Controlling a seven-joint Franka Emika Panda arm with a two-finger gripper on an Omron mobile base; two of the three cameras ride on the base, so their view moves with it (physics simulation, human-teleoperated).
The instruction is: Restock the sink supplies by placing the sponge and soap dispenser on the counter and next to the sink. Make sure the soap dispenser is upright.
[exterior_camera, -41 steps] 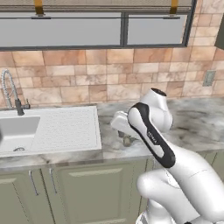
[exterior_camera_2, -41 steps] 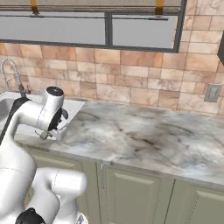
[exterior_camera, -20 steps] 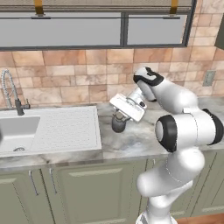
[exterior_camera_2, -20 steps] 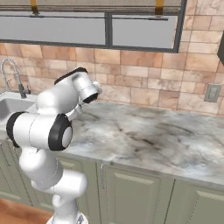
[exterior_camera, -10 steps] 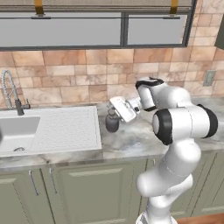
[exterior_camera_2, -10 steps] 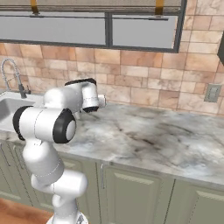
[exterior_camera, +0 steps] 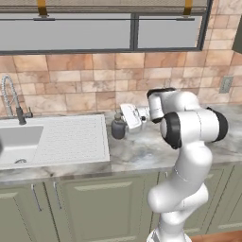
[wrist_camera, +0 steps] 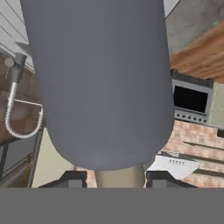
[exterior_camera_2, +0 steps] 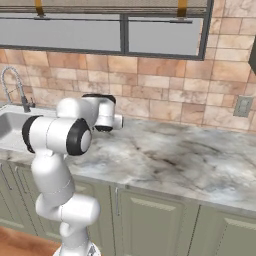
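Above the counter [exterior_camera: 142, 151], just right of the sink's ribbed drainboard [exterior_camera: 71, 137], hangs one soap dispenser [exterior_camera: 118, 128]. It hangs nearly straight from the gripper with its round bottom off the marble and its thin pump top pointing up. It is small, dark grey and round like a little pot.

One robot arm [exterior_camera: 189, 127] reaches from the right toward the bottle. Its one gripper [exterior_camera: 126, 119] lies flat and points left, and it meets the bottle near the top. The two fingers are pinched in close on the soap dispenser. In the hand view the dark grey bottle [wrist_camera: 100, 83] is very big and close, and the two dark finger tips [wrist_camera: 72, 178] sit right beside its thin neck, one on each side.

One sink [exterior_camera: 19, 142] is on the left. It is white, with a deep basin at the far left. One shiny curly faucet [exterior_camera: 12, 101] stands behind the basin, near the wall.

From the right base view the arm [exterior_camera_2: 65, 135] bends over the counter [exterior_camera_2: 175, 160], and the faucet [exterior_camera_2: 17, 87] shows at the far left. The grey and white marble runs a long way to the right. Green cabinet doors [exterior_camera: 104, 208] sit under the counter. Two window panes [exterior_camera: 99, 30] are up on the brown tile wall.
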